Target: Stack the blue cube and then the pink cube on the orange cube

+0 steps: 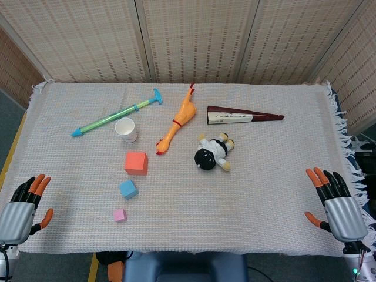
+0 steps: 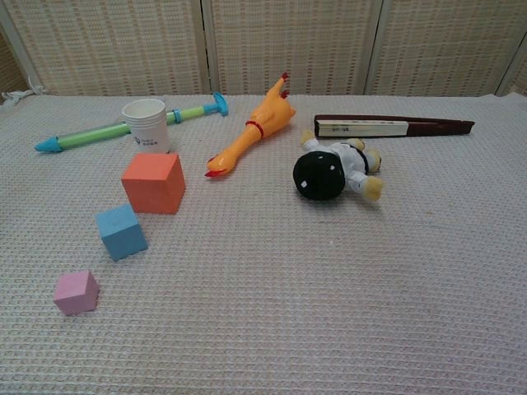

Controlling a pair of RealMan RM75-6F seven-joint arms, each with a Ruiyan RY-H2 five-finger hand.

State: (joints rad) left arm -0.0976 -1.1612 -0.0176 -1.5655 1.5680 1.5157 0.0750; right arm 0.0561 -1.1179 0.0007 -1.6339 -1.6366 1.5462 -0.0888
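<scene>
Left hand point(image 1: 22, 207) hovers over the near-left edge of the cloth point(image 1: 264, 194). Fingers spread, thumb out to the side, holding nothing. Only the head view shows it.

Pink cube point(image 1: 119, 215) is the nearest of the three cubes, at the near-left of the cloth, flat on it and touching nothing. Blue cube point(image 1: 128, 189) is just behind it and slightly right, turned a little off square, also free-standing. Orange cube point(image 1: 136, 163) is next back, the biggest of the three, flat on the cloth. The three run in a rough diagonal line going away from the robot, each apart from the next. Nothing stacked yet.

Behind the orange cube: white paper cup point(image 1: 127, 130), standing upright. A green and blue pump toy point(image 1: 117, 119) lies diagonally behind the cup.

Centre: rubber chicken point(image 1: 177, 122) lying on its side, beak toward the cubes. Right of it, a small doll point(image 1: 213, 152) with a black head, lying down. Behind the doll, a folded fan point(image 1: 244, 117), closed, lying across the cloth.

Right hand point(image 1: 336, 202) is at the near-right corner, over the cloth's fringe edge. Fingers spread, thumb out, holding nothing. Well apart from all the cubes.
</scene>
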